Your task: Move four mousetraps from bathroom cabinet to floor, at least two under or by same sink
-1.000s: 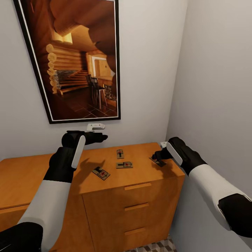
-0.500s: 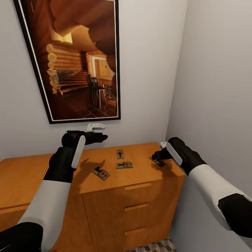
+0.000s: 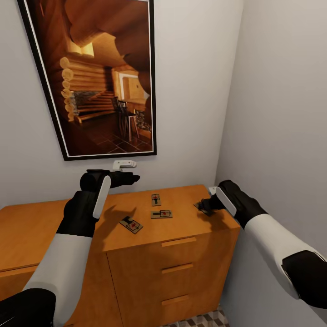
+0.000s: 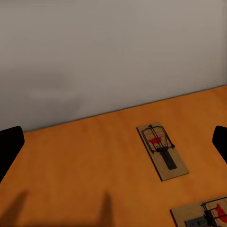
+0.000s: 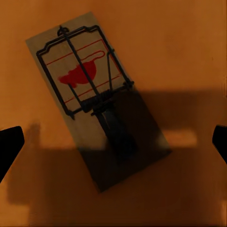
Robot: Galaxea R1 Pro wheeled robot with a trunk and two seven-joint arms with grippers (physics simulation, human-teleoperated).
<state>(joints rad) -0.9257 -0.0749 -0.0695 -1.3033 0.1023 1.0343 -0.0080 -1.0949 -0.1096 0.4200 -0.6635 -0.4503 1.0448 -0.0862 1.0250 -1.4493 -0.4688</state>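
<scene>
mousetraps — four small flat traps — lie on the flat top of the orange-brown cabinet, which stands against a pale wall under a large framed picture of a log interior. taking the cabinet's right front corner as the landmark: one trap sits just behind that corner, largely shaded by the right gripper. a second trap lies further along the top toward the middle, a third just behind the second and nearer the wall, and a fourth furthest from the corner, close to the front edge.

the right gripper hovers directly over the corner trap. in the right wrist view its two dark fingertips stand wide apart at either side, with the trap centred between them and untouched, so its jaws are spread and empty. compared with a second ago, the right wrist has eased slightly lower and closer over this trap; nothing else has shifted, and all four traps sit where they were.

the left gripper hangs above the cabinet top near the wall, well apart from the corner. its fingertips are also spread and empty, looking down on the third trap and part of the second.

this reads as the final approach to the first pickup — no trap has left the cabinet yet, and a sliver of cube-patterned bathroom floor shows below the drawers.
</scene>
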